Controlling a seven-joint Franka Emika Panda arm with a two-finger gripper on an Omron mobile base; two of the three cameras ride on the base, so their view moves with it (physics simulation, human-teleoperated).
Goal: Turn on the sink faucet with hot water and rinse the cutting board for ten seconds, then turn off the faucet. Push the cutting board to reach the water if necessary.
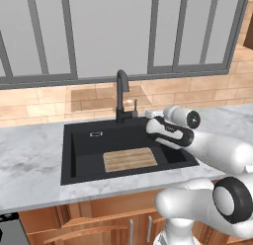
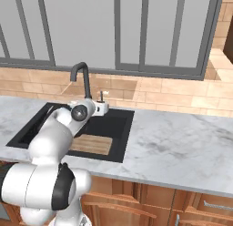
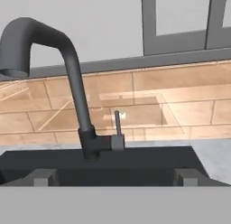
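The tall black sink faucet [image 1: 121,93] stands at the back rim of the black sink [image 1: 84,147], spout curving forward. Its small side lever [image 3: 117,123] stands upright, and no water runs from the spout. The light-brown cutting board [image 1: 130,159] lies flat on the basin floor, front and right of the spout; it also shows as the cutting board [image 2: 91,144] from the other side. My gripper [image 3: 115,179] is open, level with the faucet base and a short way in front of the lever, not touching it. The gripper [image 1: 148,114] hangs over the back part of the sink.
White-grey marble counter [image 2: 173,143] runs on both sides of the sink. A tan tiled backsplash [image 1: 44,103] and a grey-framed window [image 1: 99,36] rise behind the faucet. Wooden cabinet fronts [image 1: 99,219] sit under the counter.
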